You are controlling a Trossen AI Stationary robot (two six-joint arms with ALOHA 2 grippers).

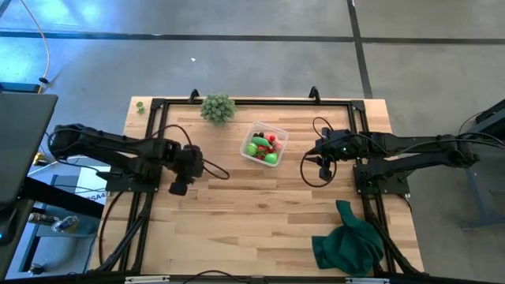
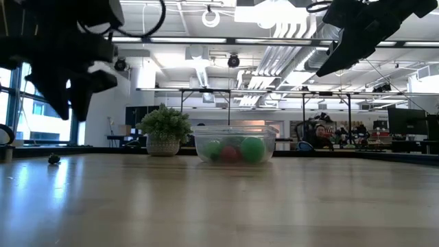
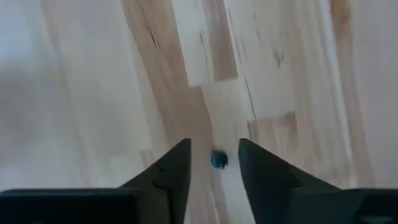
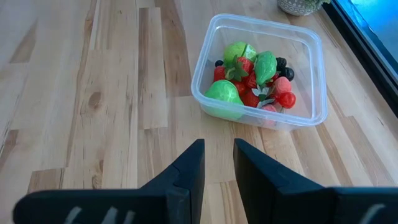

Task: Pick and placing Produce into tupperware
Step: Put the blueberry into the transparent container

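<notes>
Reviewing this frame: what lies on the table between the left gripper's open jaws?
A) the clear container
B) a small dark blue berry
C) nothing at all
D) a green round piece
B: the left wrist view shows a small dark berry on the wood between the left gripper's open jaws; the tupperware sits farther off.

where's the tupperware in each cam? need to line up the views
High view: tupperware at the table's far centre, between the two arms.
Low view: centre of the picture, on the tabletop.
Left wrist view: not in it.
Right wrist view: ahead of the right gripper, produce inside.
Shared landmark: the spiky green ball plant beside it, also in the low view.
</notes>
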